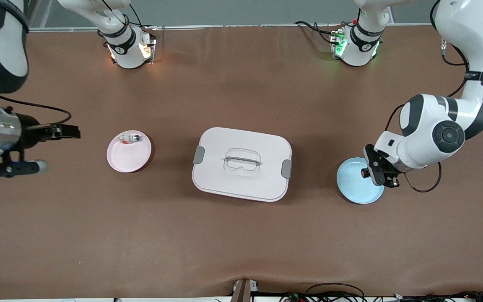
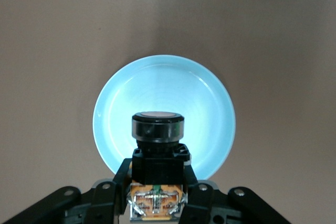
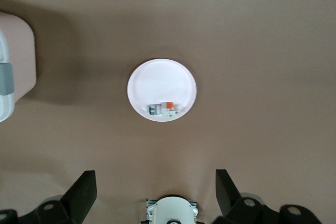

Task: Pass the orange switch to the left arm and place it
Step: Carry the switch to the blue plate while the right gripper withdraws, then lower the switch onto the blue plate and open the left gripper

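The orange switch (image 2: 157, 153), a stubby black part with orange bands, sits gripped between the black fingers of my left gripper (image 2: 157, 184), which is shut on it. The gripper holds it well above a blue plate (image 2: 164, 82). In the front view the left gripper (image 1: 375, 171) hangs over the blue plate (image 1: 357, 189) at the left arm's end of the table, with the orange switch (image 1: 365, 172) in it. The white box (image 1: 242, 163) stands mid-table between the plates. My right gripper (image 1: 53, 149) waits open and holds nothing at the right arm's end, beside a pink plate (image 1: 129, 156).
A whitish switch with an orange-red part (image 1: 132, 138) lies on the pink plate; the right wrist view shows that plate (image 3: 161, 85), the whitish switch (image 3: 167, 109) and a corner of the box (image 3: 14, 66). Cables lie along the table edge nearest the camera.
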Tool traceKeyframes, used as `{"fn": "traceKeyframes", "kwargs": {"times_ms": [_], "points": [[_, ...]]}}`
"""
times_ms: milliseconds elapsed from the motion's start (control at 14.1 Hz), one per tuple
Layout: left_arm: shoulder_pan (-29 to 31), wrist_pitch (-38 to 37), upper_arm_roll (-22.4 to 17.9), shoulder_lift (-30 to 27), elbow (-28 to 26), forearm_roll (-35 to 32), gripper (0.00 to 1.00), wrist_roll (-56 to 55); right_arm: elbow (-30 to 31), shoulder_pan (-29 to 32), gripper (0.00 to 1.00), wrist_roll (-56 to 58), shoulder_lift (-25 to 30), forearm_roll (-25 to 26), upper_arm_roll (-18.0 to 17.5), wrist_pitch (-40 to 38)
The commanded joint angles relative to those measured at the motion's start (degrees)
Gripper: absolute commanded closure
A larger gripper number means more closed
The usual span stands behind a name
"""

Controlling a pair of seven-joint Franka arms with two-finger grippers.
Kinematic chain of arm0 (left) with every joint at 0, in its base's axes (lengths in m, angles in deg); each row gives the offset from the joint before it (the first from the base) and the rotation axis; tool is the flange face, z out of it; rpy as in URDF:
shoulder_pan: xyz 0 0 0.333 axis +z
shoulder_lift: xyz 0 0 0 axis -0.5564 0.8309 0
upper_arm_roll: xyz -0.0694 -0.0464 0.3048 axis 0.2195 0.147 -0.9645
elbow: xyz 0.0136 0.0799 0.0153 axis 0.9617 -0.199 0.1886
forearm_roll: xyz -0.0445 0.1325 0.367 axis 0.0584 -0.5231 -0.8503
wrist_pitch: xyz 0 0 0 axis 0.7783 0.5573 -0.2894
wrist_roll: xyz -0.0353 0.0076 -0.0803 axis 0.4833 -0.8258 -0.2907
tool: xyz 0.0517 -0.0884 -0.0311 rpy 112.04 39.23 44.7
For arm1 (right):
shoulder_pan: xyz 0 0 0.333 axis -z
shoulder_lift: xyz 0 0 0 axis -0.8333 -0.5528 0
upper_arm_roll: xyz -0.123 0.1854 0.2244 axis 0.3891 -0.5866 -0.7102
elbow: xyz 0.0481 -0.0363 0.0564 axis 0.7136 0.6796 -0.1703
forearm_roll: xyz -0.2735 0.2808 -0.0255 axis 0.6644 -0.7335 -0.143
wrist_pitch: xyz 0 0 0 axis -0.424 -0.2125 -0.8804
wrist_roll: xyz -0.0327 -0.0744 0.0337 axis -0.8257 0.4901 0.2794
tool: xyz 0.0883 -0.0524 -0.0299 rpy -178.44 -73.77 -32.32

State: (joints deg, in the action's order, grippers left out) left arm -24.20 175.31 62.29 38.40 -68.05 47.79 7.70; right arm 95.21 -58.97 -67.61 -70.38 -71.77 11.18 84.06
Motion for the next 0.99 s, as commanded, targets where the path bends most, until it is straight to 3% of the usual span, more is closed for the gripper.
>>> {"fn": "traceKeyframes", "kwargs": {"times_ms": [0,142,497,781,923], "points": [[1.8,6.5,0.4,1.9,-2.7,-0.9,1.00,6.0,1.2,2.1,0.00,0.2,1.9,2.0,-1.0,-1.3],[2.0,8.8,0.4,3.8,-2.9,-0.9,1.00,8.1,1.5,3.0,0.00,0.3,1.6,2.0,-1.1,-4.3],[3.0,17.2,0.4,9.8,-2.9,-0.9,1.00,17.7,2.8,3.7,0.00,-0.5,1.6,1.2,-1.2,-2.4],[3.1,17.4,0.3,10.8,-3.0,-0.9,1.00,17.8,3.8,8.0,0.00,-0.3,1.9,-3.6,-1.2,1.5],[3.2,17.1,0.4,10.8,-3.4,-0.9,1.00,18.0,4.0,8.2,0.00,-0.5,2.1,-3.0,-1.1,2.3]]}}
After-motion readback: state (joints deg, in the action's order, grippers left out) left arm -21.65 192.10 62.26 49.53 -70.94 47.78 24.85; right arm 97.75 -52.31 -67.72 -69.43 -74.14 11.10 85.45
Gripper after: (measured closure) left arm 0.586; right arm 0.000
